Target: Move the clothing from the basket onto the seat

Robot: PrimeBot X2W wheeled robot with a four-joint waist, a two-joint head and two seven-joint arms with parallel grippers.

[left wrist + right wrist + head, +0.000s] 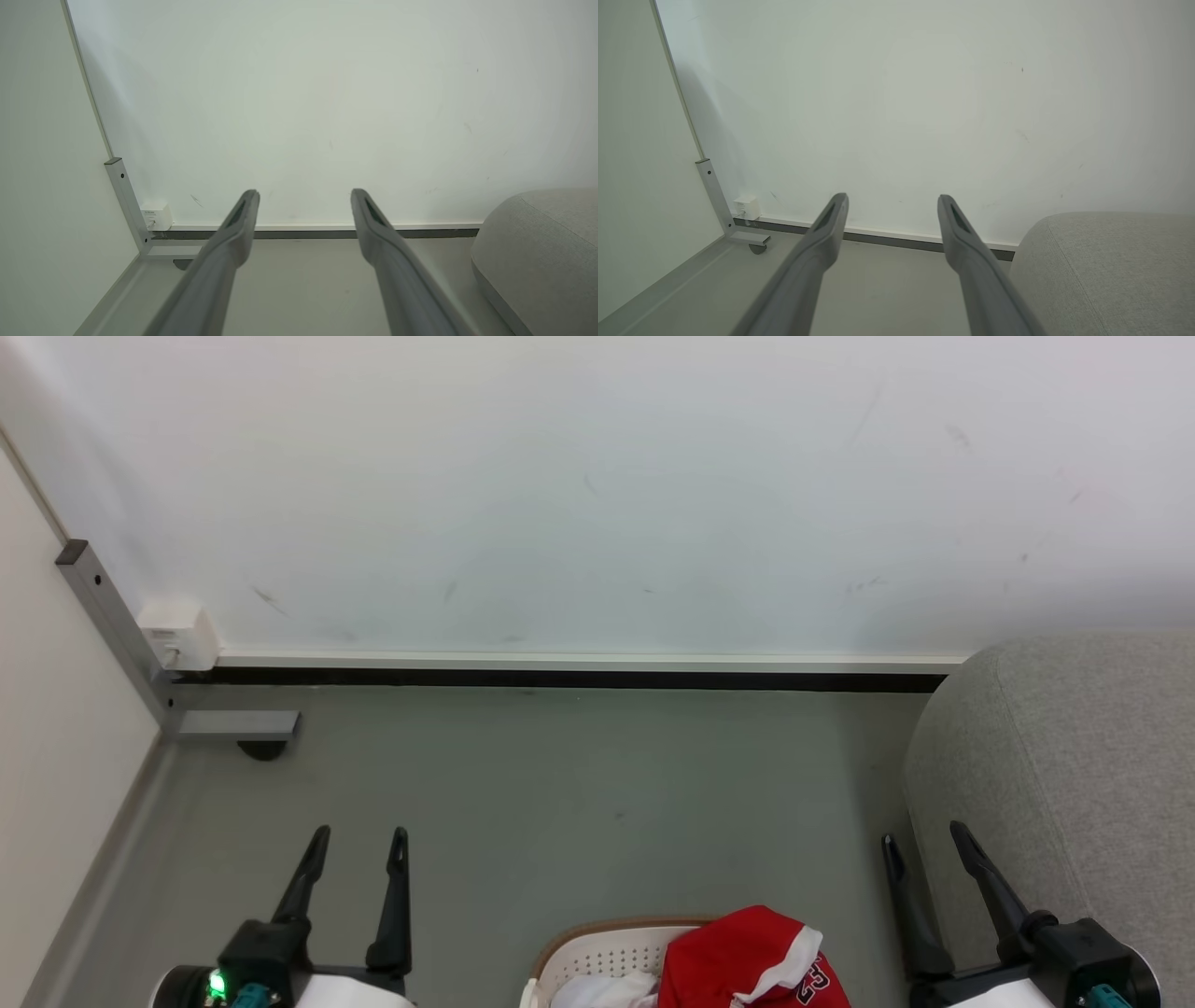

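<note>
At the bottom middle of the head view, cut off by the frame edge: the basket [607,954], cream-white, pierced with rows of small holes, brown along the rim; heaped inside the basket, toward its right side and rising above its rim, the clothing [747,947], a red garment with white trim and dark numerals, half cropped, perhaps a "23"; lower in the basket, left of the red, a fold of white fabric [607,989]; to the left of the basket and well apart from it, the left tool [361,833], released, both long dark fingers spread wide and pointing away over the floor [560,784], grasping nothing, a green light on its body; to the right of the basket, much nearer to it, the right tool [922,833], likewise released, fingers parted with only air between them; further right of the basket, past the right tool, the seat [1055,756], light grey, upholstered, round-cornered, far larger than the basket; beyond the basket, across the grey floor, a white wall [597,476] with a pale skirting strip [579,662] above a dark gap; far left of the basket, in the corner, a grey metal post [110,616] with a foot on the floor and a small white box [177,635] beside it; in each wrist view, two grey fingers splayed toward that wall, the seat's rounded corner to their right.
</note>
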